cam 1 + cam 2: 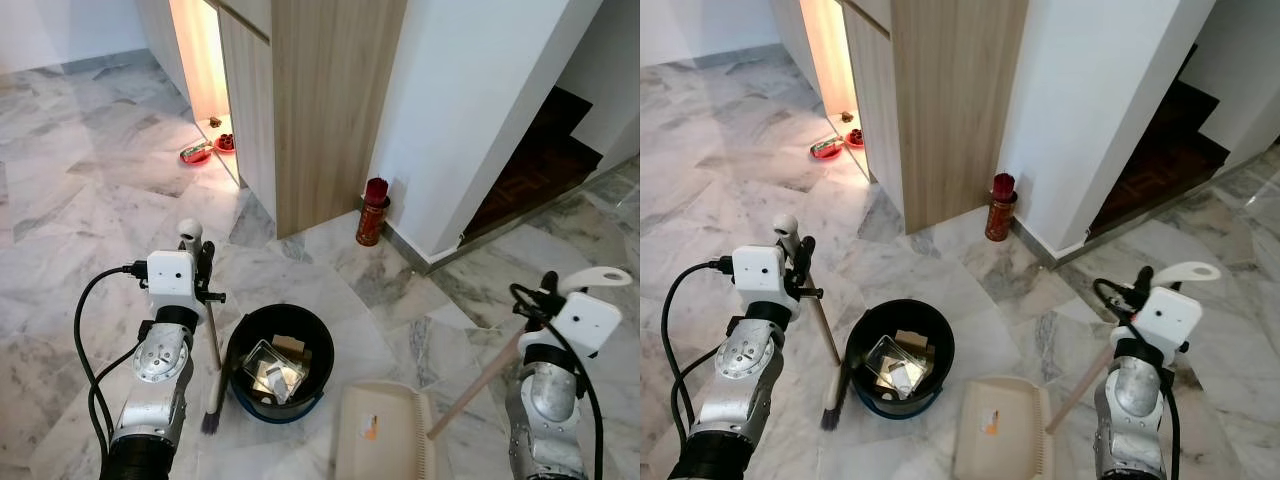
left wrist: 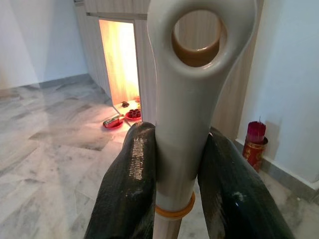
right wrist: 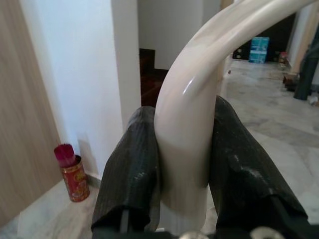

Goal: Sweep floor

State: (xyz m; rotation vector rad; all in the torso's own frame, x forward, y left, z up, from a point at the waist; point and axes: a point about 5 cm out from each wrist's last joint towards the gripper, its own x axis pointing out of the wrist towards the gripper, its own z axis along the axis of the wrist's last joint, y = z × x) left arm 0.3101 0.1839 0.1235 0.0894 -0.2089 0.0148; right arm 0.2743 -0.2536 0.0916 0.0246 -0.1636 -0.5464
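On the marble floor [image 1: 90, 190] there are 1 broom [image 1: 212, 385], 1 cream dustpan [image 1: 385, 435], 1 black bin [image 1: 279, 360] and 1 red tin of incense sticks [image 1: 373, 212]. 2 red dishes [image 1: 196, 153] sit by the lit doorway. 2 grippers appear: the left gripper [image 2: 174, 172] and the right gripper [image 3: 182, 164].

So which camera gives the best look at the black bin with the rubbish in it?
The left eye view: the black bin sits whole on the floor, showing the clear packaging inside. The right eye view shows it just as whole, shifted sideways. The wrist views look at handles gripped by the jaws instead.
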